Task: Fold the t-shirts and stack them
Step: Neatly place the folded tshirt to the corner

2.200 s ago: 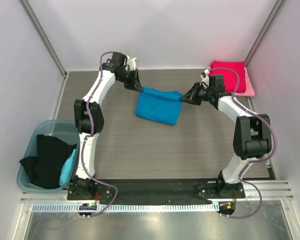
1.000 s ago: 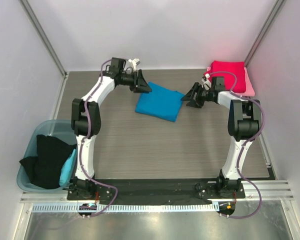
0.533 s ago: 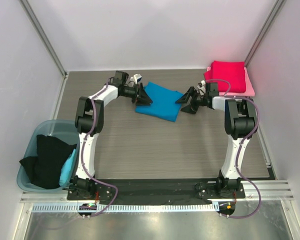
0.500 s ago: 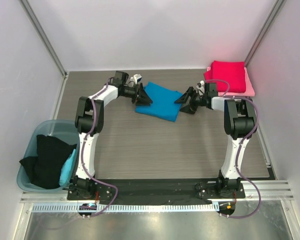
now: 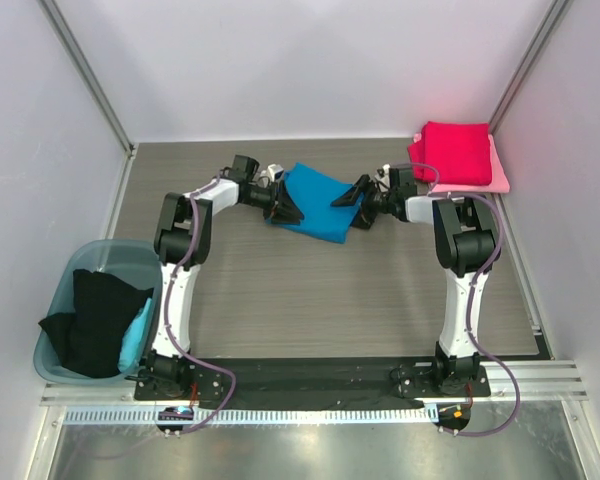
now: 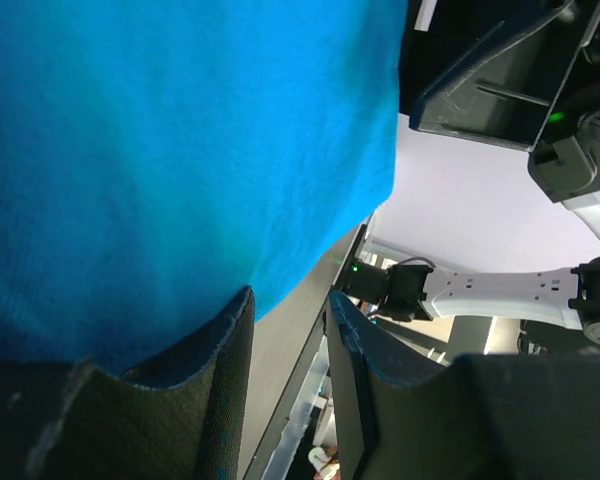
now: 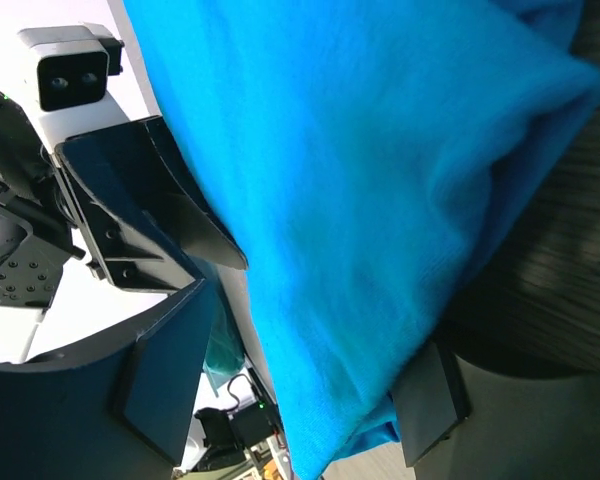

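Obs., left to right.

Near left: teal tub (image 5: 120,255) holding a black t-shirt (image 5: 95,320), unfolded and draped over the rim.

Left hand (image 5: 288,210): low on the tabletop (image 5: 310,290), at the left edge of the blue t-shirt (image 5: 318,200). The wrist view shows its fingers (image 6: 230,390) moderately parted. The gap between them is bare and the cloth edge lies just over one fingertip, so nothing is pinched.

Blue t-shirt: folded into a rough rectangle at far centre of the tabletop, between the two hands.

Right hand (image 5: 348,198): at the shirt's right edge, jaws wide and straddling the thick folded edge. A sliver of background shows beside one finger, so not clamped (my reading).

Far right corner: crimson t-shirt (image 5: 455,150), folded, resting on a pale pink t-shirt (image 5: 495,180).

Handling, judged:
- Light, limp knit with no stiffness, so the bundle should sag and open if lifted from a single point.
- Not slippery and not fragile, but the layers can shear apart.
- Best hold is both side edges at once, each hand biting through all layers of the fold, well in from the corners.
- Lift level, then carry to the crimson stack.
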You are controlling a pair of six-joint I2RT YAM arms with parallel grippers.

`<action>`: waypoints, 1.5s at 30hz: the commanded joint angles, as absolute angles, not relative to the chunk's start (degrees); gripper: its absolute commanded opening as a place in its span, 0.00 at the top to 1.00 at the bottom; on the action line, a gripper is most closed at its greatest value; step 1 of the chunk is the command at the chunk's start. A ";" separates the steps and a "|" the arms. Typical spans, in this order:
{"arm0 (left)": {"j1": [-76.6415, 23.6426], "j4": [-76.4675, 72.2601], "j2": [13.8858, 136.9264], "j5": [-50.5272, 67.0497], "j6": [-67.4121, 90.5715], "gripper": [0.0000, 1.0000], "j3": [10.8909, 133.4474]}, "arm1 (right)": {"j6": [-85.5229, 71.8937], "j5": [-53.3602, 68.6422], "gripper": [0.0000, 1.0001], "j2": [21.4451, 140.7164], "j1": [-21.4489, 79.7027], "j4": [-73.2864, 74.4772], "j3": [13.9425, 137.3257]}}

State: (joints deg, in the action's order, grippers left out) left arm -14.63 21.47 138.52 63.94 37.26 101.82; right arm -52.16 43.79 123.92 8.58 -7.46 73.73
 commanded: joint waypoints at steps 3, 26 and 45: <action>-15.56 21.62 139.30 63.37 37.18 0.64 102.13 | -50.45 33.75 0.28 126.65 8.53 -1.41 73.39; -19.95 18.46 136.68 63.28 40.61 0.66 103.88 | -39.83 36.37 0.93 131.93 7.91 1.84 88.76; -12.48 35.15 127.44 55.82 15.30 0.62 120.76 | 15.72 18.82 0.99 131.84 -2.37 50.10 132.63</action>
State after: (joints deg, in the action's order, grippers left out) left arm -10.87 30.61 126.91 58.13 20.08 119.09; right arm 9.30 24.53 132.38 -0.27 44.53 130.85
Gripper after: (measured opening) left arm 0.382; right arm 0.100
